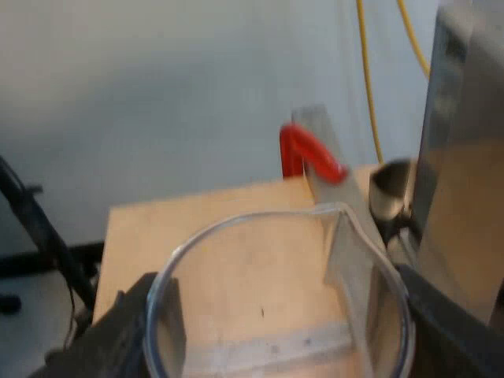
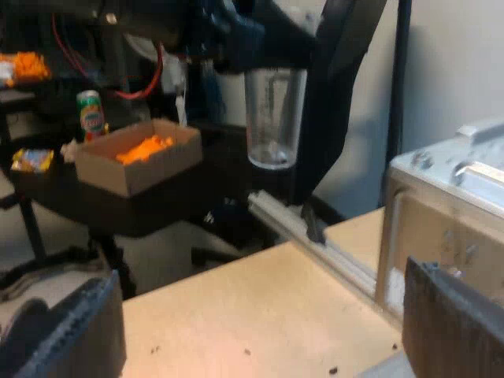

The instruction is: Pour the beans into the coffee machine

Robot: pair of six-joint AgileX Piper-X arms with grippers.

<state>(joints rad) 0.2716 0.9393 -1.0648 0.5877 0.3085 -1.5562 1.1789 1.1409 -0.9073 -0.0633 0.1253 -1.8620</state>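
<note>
My left gripper (image 1: pixel 283 331) clasps the clear, round-rimmed measuring glass (image 1: pixel 268 268) with its pouring lip, held beside the metal-sided espresso machine (image 1: pixel 465 197) above the pale wooden table (image 1: pixel 157 228); my right gripper (image 2: pixel 260 339) gapes empty (the label on a far can (image 2: pixel 91 113) is unreadable to me)

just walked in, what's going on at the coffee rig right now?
The left gripper is shut on the measuring glass, holding it upright in the air near the espresso machine. Looking down through the glass, the wooden table shows; I can't make out beans in it. The right gripper is open and holds nothing, above the table near the machine. A red clamp shows on the end of a metal bar at the table's far edge.
</note>
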